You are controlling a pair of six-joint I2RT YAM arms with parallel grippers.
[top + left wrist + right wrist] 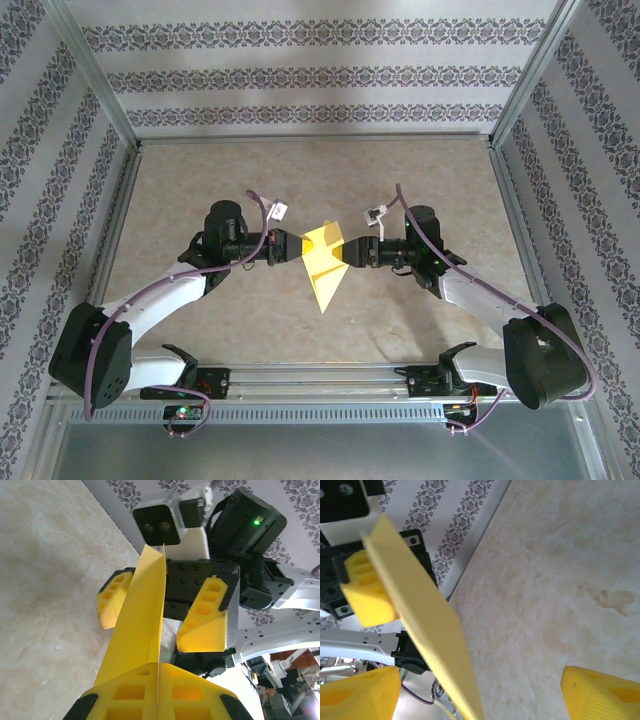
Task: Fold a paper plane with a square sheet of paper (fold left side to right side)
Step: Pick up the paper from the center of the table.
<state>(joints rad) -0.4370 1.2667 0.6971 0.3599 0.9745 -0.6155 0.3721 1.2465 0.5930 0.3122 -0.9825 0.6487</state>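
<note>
Left gripper pinches the folded paper; its long edge runs straight ahead between the right gripper's spread jaws, off-centre.

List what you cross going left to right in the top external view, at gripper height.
In order: left arm → left gripper, shut → yellow paper it pinches → right gripper, open around the paper → right arm.
</note>
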